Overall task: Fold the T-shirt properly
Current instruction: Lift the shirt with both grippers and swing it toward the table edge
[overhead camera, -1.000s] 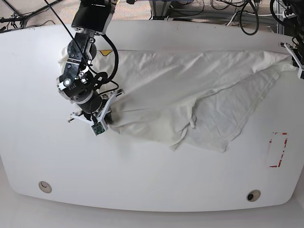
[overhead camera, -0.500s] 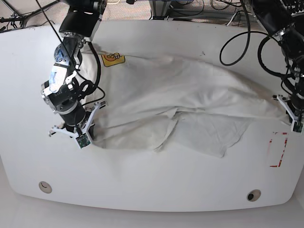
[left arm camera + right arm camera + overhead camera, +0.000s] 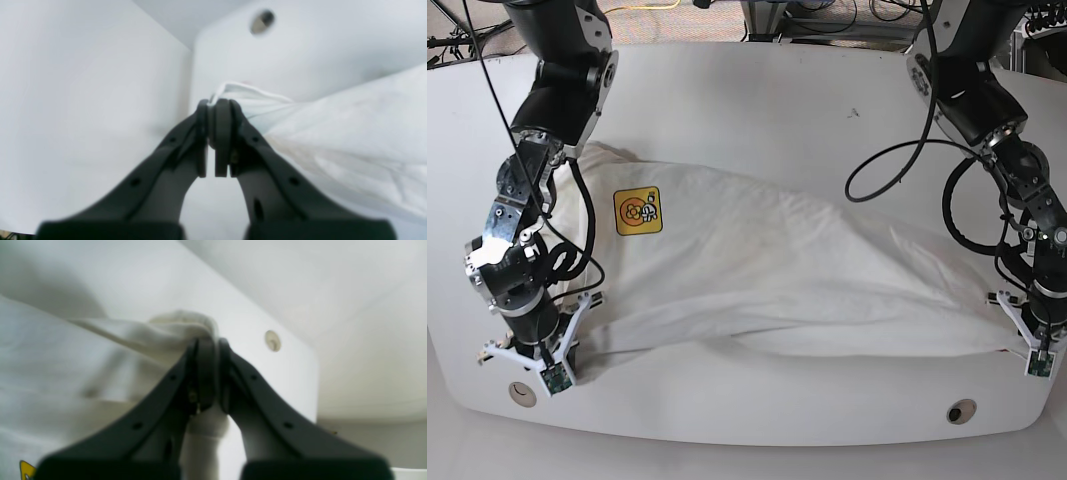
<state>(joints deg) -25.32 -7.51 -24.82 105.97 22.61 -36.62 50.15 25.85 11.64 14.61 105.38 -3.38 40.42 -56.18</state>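
The white T-shirt (image 3: 787, 270) is held stretched above the table, with a small yellow-orange patch (image 3: 638, 211) showing near its left end. At the front right, my left gripper (image 3: 1035, 352) is shut on one edge of the T-shirt (image 3: 350, 140); in the left wrist view its jaws (image 3: 217, 113) pinch a thin hem. My right gripper (image 3: 539, 365), at the front left, is shut on a bunched edge of the T-shirt (image 3: 100, 350); the right wrist view has the cloth squeezed between the closed fingers (image 3: 206, 356).
The white table (image 3: 757, 410) has a round hole near each front corner, at the left (image 3: 521, 392) and at the right (image 3: 960, 411). Both grippers are close to the table's front edge. Cables and stands lie beyond the far edge.
Both grippers have moved toward the table's front edge, carrying the T-shirt with them. The cloth is now stretched flatter, and the yellow-orange patch has moved forward.
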